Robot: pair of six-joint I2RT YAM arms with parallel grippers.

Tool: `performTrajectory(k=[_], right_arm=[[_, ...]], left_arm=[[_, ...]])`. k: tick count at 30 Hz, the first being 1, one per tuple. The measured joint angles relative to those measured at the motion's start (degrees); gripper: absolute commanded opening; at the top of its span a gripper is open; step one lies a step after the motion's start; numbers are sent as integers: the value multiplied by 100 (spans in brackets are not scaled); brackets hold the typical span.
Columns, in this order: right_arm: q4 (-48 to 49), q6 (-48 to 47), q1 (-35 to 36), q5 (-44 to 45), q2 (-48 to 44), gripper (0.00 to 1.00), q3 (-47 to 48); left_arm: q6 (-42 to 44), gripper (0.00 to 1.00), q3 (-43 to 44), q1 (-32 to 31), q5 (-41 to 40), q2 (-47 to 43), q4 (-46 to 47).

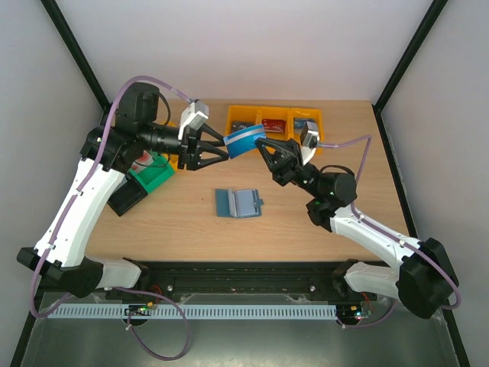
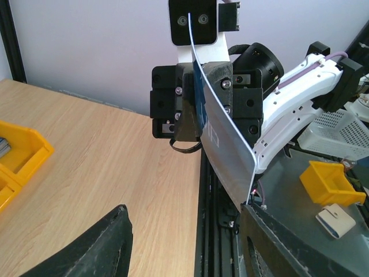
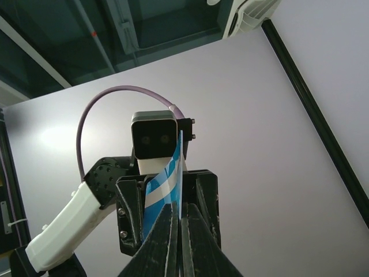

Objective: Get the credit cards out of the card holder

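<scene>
Above table | right end effector pinches blue-striped card | lettering unreadable

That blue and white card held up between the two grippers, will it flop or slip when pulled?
Probably stiff: the card, pinched at one end by the right gripper, juts out slightly bowed without drooping. It looks thin, so likely light. Its face seems glossy in the left wrist view, so it might slide in a loose pinch.
</scene>
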Motion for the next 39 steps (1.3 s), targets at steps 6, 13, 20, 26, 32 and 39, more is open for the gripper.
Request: performTrajectory(k=[6, 13, 20, 26, 32, 39], right_arm=[[-282, -168, 15, -94, -37, 2, 81], [-866, -483, 35, -251, -223, 2, 297], [-1499, -885, 39, -323, -341, 1, 468], [-1871, -1104, 39, -328, -400, 2, 481], [-1849, -1034, 39, -385, -378, 2, 481], [-1648, -780, 39, -492, -223, 2, 481]], left_arm=[[319, 74, 2, -4, -2, 0, -190], [638, 88, 2, -4, -114, -17, -310], [619, 93, -149, 39, -210, -109, -282], [570, 91, -243, 118, -210, -214, -254], [317, 55, -243, 131, -203, -221, -63], [-74, 12, -232, 131, -157, -162, 302]])
